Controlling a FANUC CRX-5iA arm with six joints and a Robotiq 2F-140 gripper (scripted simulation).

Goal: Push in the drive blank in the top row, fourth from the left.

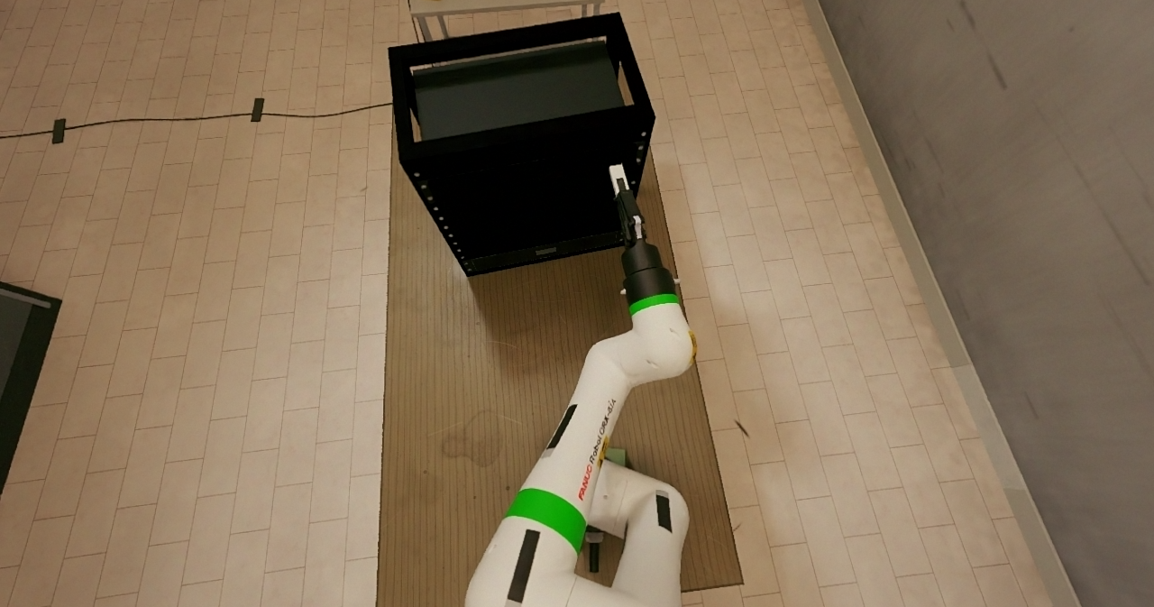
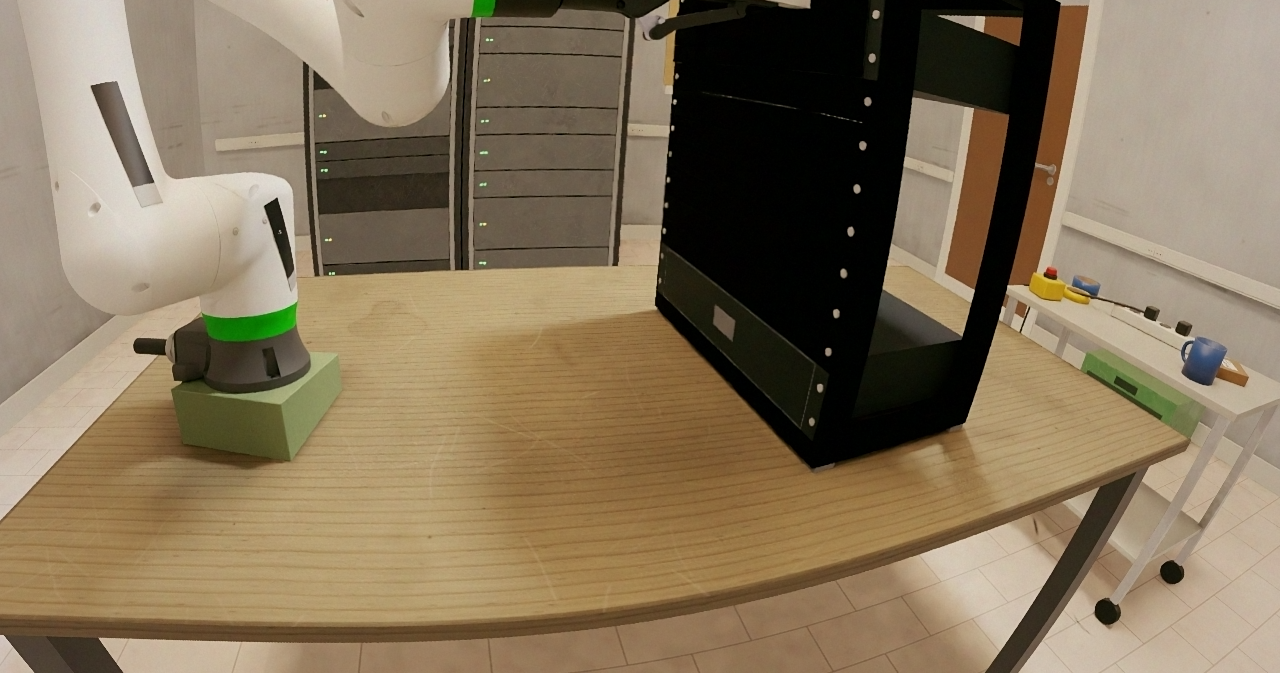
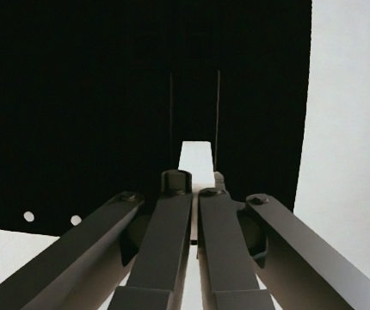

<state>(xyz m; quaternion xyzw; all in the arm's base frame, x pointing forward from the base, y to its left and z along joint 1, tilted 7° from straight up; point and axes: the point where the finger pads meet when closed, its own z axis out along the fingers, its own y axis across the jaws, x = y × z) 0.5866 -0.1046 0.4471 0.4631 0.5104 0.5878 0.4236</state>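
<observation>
Drawing closed fingers (image 1: 616,174) back from rack (image 2: 1029,114) front, top-right corner.

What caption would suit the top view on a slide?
White robot arm draws its shut gripper back from the upper right front of a black rack on a wooden table.

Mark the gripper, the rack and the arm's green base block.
gripper (image 1: 617,172), top view, closed white fingertips at the rack's top front.
rack (image 2: 1009,221), exterior view, its rear side post.
green base block (image 2: 304,418), exterior view, its free front corner.
</observation>
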